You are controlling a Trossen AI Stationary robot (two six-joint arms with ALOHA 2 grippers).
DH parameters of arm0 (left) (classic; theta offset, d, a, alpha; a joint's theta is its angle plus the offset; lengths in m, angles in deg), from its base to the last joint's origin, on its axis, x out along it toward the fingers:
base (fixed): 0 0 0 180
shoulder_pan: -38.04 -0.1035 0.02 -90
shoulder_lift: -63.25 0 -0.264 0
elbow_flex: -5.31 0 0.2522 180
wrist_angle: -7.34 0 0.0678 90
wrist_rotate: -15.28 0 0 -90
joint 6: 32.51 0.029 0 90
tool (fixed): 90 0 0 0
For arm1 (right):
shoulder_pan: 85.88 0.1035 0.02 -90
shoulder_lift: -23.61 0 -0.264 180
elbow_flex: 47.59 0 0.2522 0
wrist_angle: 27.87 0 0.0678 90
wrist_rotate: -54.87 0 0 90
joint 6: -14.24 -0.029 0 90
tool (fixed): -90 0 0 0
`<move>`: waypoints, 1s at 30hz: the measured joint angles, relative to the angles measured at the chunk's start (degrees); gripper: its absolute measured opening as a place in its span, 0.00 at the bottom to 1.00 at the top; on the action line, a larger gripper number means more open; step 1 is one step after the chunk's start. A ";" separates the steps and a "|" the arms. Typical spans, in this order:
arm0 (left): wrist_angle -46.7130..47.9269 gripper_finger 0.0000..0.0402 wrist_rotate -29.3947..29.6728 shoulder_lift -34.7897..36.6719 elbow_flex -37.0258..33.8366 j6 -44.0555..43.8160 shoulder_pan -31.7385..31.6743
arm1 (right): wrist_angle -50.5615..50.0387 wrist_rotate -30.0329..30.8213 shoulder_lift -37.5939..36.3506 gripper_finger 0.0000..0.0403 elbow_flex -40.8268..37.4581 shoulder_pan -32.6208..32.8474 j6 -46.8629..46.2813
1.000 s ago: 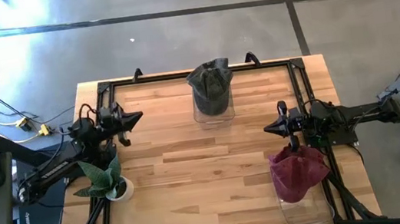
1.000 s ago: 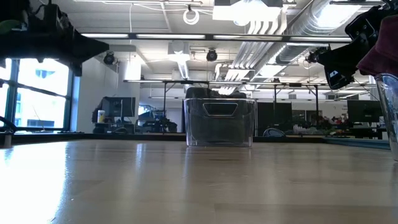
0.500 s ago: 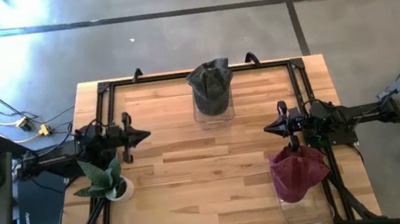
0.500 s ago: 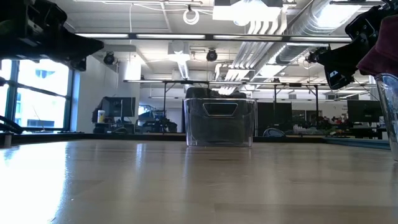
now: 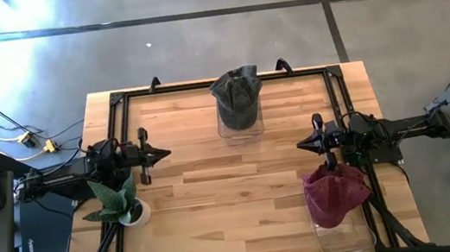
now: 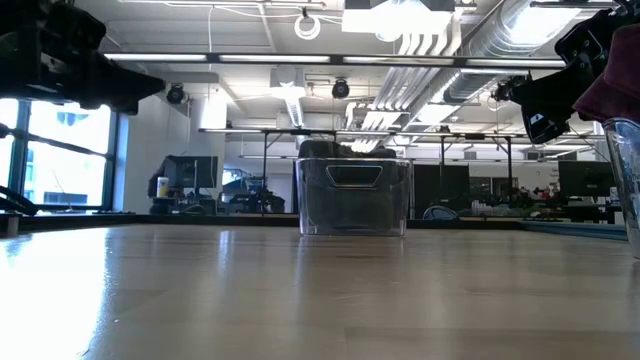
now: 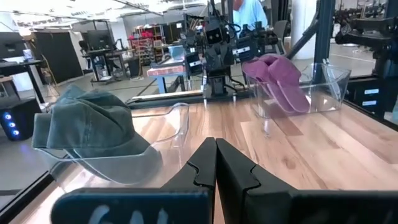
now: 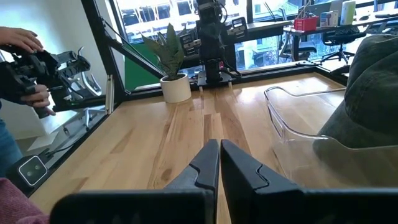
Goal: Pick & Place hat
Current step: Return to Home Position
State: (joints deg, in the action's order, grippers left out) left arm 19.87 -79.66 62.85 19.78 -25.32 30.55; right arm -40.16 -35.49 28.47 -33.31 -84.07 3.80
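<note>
At the centre-left of the overhead frame, the left gripper [image 5: 162, 153] hangs over the wooden table [image 5: 216, 188], pointing across to the right. Its own wrist camera gives the answer on the jaws: the two dark fingers [image 7: 202, 165] are pressed flat together, nothing between them. Just below it in the overhead picture, a potted plant [image 5: 116, 201] stands by the table's left edge.

Over on the centre-right, the right gripper [image 5: 301, 145] faces back toward the left one, well apart from it across bare wood. Same story from its wrist camera: fingers [image 8: 235, 165] closed tight against each other, empty-handed.

Now the caps. At top centre of the overhead frame, the dark cap [image 5: 237, 96] sits bunched in the top transparent bin [image 5: 241, 131], up against the table's far rail. At lower right, the red cap [image 5: 334, 194] is draped over the bottom transparent bin [image 5: 344, 234], just below the right gripper.

From table level, the top bin stands dead centre with the dark cap poking above its rim, while the red cap and a sliver of its bin show at the right edge, the right arm [image 6: 555, 95] dark beside it. Upper left in that view, the left arm [image 6: 70, 65] hangs high. At the left edge of the right wrist picture, a person's hands [image 8: 28, 43] hold some dark gear.
</note>
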 joint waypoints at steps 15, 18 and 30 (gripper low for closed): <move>0.56 0.00 4.18 0.02 -0.02 -3.59 0.00 | 0.02 0.00 0.00 0.03 0.00 0.01 0.01; 0.57 0.00 4.16 0.01 -0.02 -3.59 0.00 | 0.02 0.00 0.00 0.03 0.00 0.00 0.02; 0.60 0.00 5.51 0.03 -0.02 6.82 0.37 | 0.04 0.00 0.00 0.03 0.00 0.00 0.02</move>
State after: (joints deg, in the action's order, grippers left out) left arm 20.47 -74.14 62.87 19.76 -18.50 30.92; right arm -40.12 -35.49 28.47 -33.31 -84.07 3.82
